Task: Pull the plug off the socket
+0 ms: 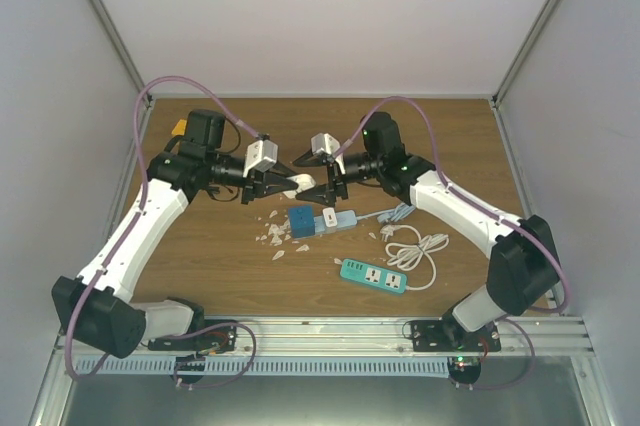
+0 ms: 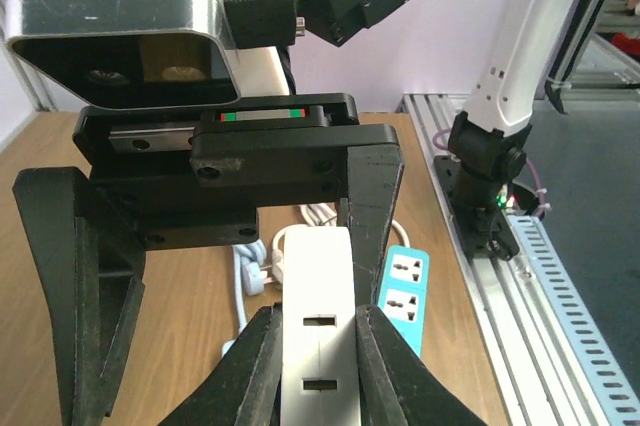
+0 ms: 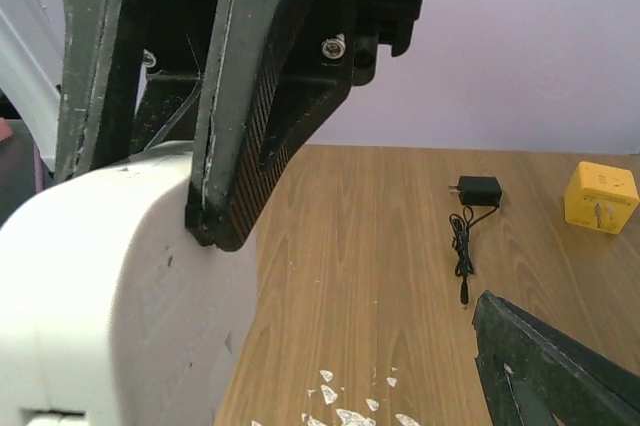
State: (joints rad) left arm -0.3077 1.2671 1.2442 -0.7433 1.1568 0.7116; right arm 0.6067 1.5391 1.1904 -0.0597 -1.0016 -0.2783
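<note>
Mid-pull by the looks of it: white socket held aloft at frame centre, left gripper [image 2: 318, 366] clamped on it, right gripper [image 1: 326, 186] seemingly wide beside, next probably gripping and tugging apart.

A white socket hangs above the bench, mid-scene toward the far side, roughly level, slotted holes showing along one face [image 2: 318, 351]. Whether a plug sits in it is unclear.
</note>
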